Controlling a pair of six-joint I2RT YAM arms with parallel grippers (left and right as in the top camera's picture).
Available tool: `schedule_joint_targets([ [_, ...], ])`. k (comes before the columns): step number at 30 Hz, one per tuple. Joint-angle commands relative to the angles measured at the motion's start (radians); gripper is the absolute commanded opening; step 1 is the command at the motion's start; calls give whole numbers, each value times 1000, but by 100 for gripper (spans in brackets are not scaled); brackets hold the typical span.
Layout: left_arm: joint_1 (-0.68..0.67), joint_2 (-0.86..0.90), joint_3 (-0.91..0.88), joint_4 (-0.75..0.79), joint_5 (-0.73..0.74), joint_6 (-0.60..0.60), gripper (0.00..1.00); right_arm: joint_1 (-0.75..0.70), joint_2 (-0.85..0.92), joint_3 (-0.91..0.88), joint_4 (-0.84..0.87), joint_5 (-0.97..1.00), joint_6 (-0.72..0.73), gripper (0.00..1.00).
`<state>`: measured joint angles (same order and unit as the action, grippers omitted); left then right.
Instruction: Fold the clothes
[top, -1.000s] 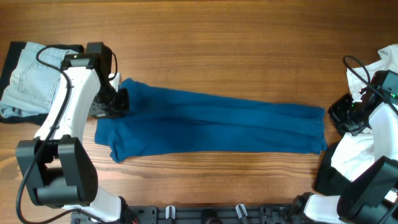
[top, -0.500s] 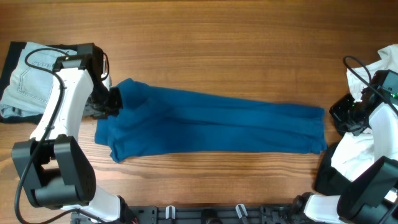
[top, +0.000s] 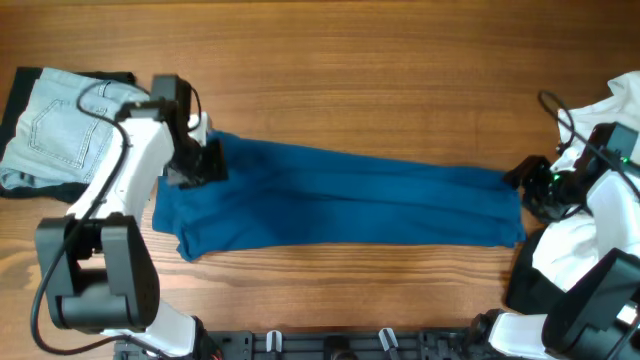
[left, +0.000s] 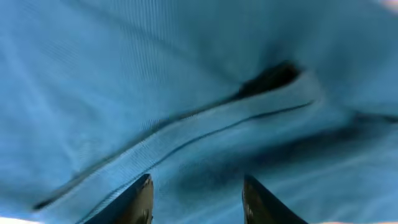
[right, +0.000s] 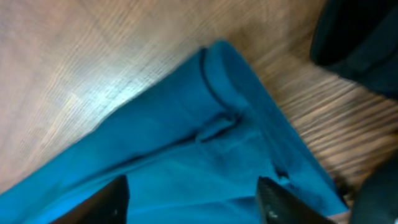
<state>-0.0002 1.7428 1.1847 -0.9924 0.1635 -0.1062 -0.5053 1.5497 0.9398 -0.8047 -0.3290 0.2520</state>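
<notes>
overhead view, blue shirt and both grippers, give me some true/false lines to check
1. The deep-blue fabric shirt lies stretched in a long strip across the wooden table. True.
2. The left gripper is over the shirt's left end with its jaws apart. True.
3. The right gripper is clamped on a white cloth. False: it is open over the shirt's right end, holding nothing.
4. The pale denim jeans lie on top of the shirt. False: they lie off to its left, at the table's edge.
5. A white cloth sits at the table's right edge. True.
</notes>
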Motion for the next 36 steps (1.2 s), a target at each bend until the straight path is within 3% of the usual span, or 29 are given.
schedule_joint_targets([
  [1,-2,6,-114,82,19,16,49,10,4,-79,71,-12,22,73],
  [3,-2,6,-152,135,19,16,47,11,4,-99,121,-21,29,72],
  [5,-2,6,-166,156,19,16,35,11,4,-116,166,-44,28,66],
  [8,-2,6,-165,159,19,16,6,10,4,-127,196,-67,29,25],
  [10,-2,6,-163,146,19,15,4,10,4,-127,209,-93,29,7],
  [11,-2,5,-161,134,19,15,4,10,2,-126,216,-119,27,4],
  [20,44,-23,-119,23,7,12,4,-2,-107,-81,149,-158,18,4],
  [27,88,-30,-119,23,58,12,6,-6,-173,-82,105,-90,46,5],
  [32,69,-34,-114,114,220,20,22,-6,-172,-82,110,-90,38,33],
  [36,30,-46,-102,172,266,25,33,-6,-172,-82,112,-89,36,46],
])
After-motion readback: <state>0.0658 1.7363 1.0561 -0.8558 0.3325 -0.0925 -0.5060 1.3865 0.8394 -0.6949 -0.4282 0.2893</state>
